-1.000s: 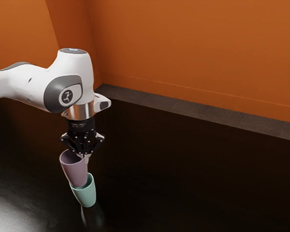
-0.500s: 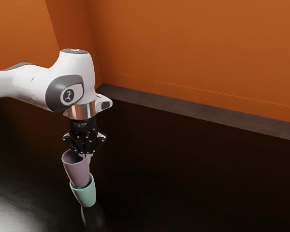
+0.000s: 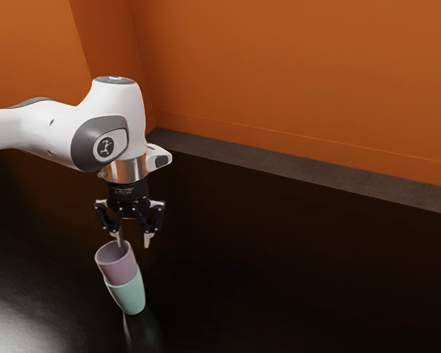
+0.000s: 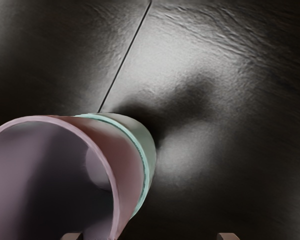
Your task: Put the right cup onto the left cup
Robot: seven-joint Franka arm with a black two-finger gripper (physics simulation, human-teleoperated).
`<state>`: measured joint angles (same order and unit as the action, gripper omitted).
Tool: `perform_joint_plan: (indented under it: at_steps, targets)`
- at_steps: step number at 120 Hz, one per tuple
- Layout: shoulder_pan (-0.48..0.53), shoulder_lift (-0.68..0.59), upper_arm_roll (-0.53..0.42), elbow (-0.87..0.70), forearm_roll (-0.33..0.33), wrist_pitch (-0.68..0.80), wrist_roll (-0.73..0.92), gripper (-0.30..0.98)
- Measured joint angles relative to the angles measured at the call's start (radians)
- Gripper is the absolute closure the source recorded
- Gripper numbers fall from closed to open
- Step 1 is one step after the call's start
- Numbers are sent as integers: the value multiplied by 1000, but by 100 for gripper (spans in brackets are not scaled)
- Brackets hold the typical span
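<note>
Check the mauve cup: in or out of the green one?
In. The mauve cup sits inside the green cup, whose rim rings its wall in both views.

1. A dark, nearly black table with a flat, smooth-looking top [image 3: 294, 279] carries the things; it spreads wide to the exterior view's right, and its straight far edge runs at a slant across that view.
2. A pale grey sheen [image 3: 11, 323] lies on the table at the exterior view's near left.
3. Close up, the surface shows fine, wavy, grain-like streaks, and a thin, straight, black line [image 4: 125, 57] crosses it near the cup.
4. A mint-green, round, tapered cup [image 3: 131, 298] of smooth material stands on its narrower base, toward the exterior view's near left.
5. A soft, dark shadow [image 4: 187, 100] falls on the table beside this cup.
</note>
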<state>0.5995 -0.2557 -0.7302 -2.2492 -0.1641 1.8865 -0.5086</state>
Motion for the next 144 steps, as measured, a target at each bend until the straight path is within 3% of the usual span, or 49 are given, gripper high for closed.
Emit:
perform_joint_plan:
  at_steps: [19,43,70,99,144]
  targets:
    - [-4,-6,3,14,0,0,0,17]
    - [-44,-17,35,49,0,-15,1,7]
    - [-246,-4,251,61,22,-22,11,2]
    - [-498,15,515,123,98,-46,61,1]
    - [-726,120,757,392,177,-193,207,0]
